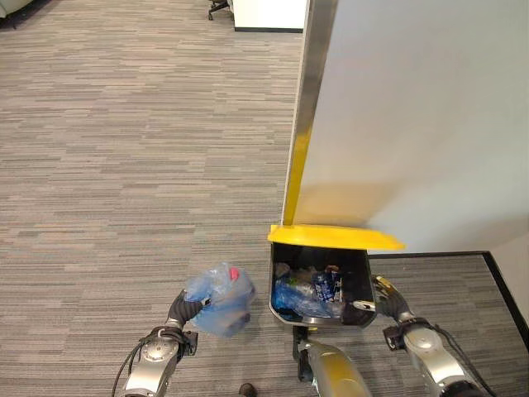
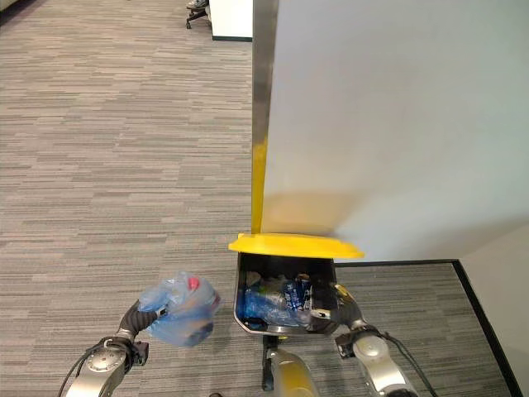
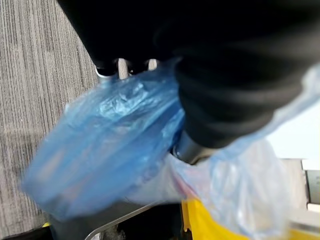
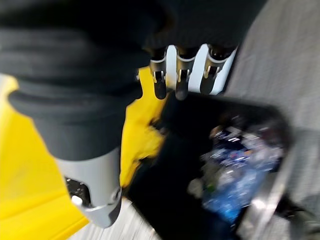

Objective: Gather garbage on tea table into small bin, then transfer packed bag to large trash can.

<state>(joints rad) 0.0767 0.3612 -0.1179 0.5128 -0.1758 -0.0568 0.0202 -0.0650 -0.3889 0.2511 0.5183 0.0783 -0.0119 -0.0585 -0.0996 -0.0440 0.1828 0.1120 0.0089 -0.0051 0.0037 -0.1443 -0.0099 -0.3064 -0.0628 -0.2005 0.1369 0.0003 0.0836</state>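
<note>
The left hand (image 1: pixel 183 308) gripped the blue bag (image 1: pixel 221 299); its dark fingers could be made out against the plastic, and the bag plainly hung from it above the carpet (image 1: pixel 124 165), just beside the trash can's (image 1: pixel 361 281) left wall. Something red showed through the plastic near the top. The right hand (image 1: pixel 382 291) was moving fast at the can's right rim with fingers fairly straight, holding nothing, touching or nearly touching the edge. The yellow lid (image 1: pixel 335 237) stood raised at the far rim. Bottles and blue plastic lay inside, hard to sort out.
</note>
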